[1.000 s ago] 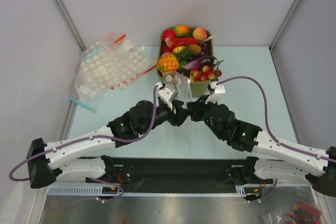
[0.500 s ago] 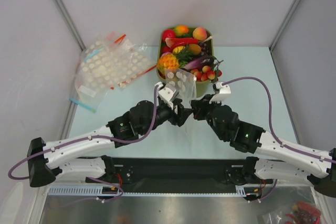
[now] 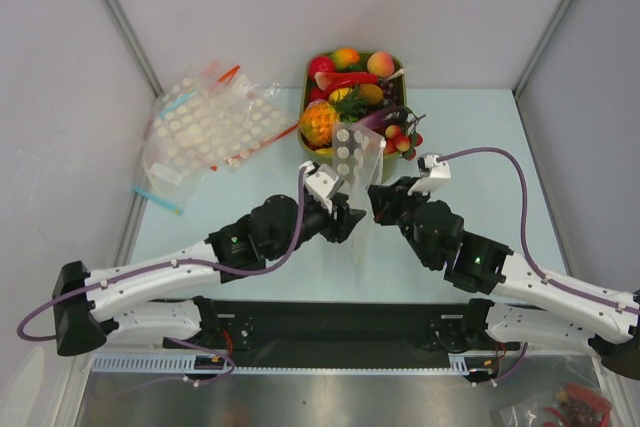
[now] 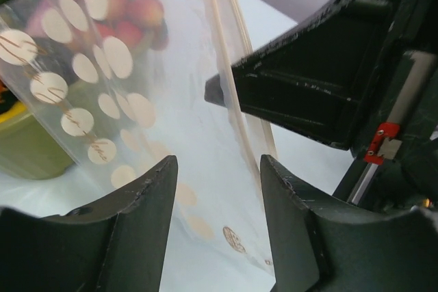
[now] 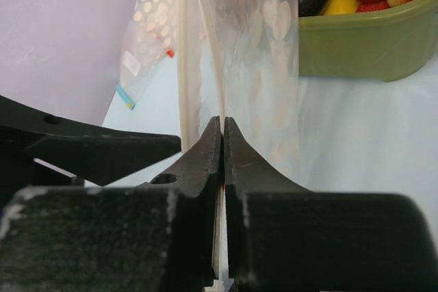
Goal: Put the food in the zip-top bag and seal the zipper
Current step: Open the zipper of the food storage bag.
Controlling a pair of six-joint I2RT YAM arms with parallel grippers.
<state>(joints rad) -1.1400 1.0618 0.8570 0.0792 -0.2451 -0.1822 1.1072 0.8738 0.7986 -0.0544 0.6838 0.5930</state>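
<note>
Clear dotted bag [image 3: 352, 162] stands between the arms: right gripper [image 5: 223, 128] pinches its strip [image 4: 217, 18]; left gripper [image 4: 217, 163], spread, faces that strip, which runs lengthwise just beyond its gap.

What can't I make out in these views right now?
- Zipper open or sealed: edge-on in the right wrist view, too small from above.
- Left gripper touching the zip-top bag or not: left wrist view blurs the close plastic.
- Bag empty or not: fruit in the green bin shows through the plastic.
- Right gripper pinch point: hidden between its shut jaws.
</note>
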